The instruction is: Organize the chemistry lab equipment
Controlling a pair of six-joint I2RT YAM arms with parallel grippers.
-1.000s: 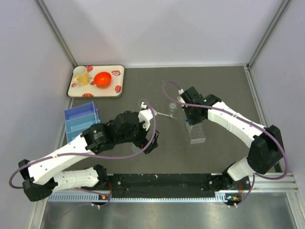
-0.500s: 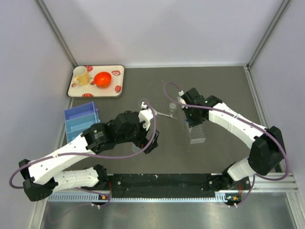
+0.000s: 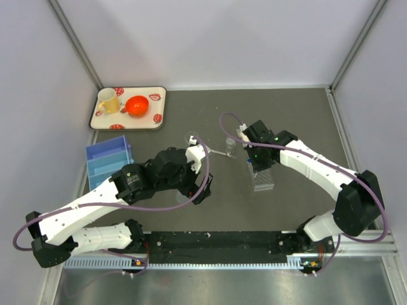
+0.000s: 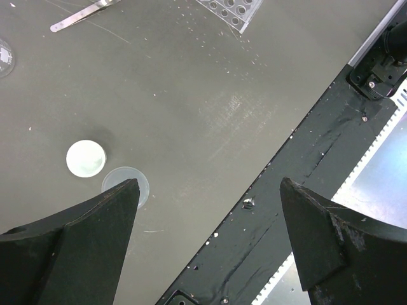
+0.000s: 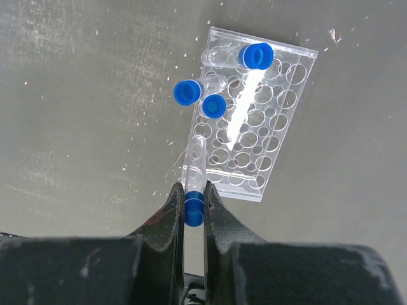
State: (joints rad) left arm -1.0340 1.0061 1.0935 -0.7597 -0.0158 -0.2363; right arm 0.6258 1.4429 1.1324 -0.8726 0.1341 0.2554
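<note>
The clear tube rack (image 5: 251, 121), right of centre on the table (image 3: 299, 127), already carries 3 blue-capped tubes (image 5: 213, 106), a 4th tube (image 5: 194, 168) hangs over its near edge clamped in the right tool (image 5: 193, 194), and 2 round cups (image 4: 86, 159) and a thin rod (image 4: 82, 14) lie unsorted near the left tool (image 4: 208, 185), fingers apart.

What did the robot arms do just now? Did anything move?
The right tool, holding a blue-capped tube, drifted a little to the right and toward the near edge above the tube rack. I can't see that anything was picked up or let go. The left tool stayed where it was, and so did the tray.
</note>
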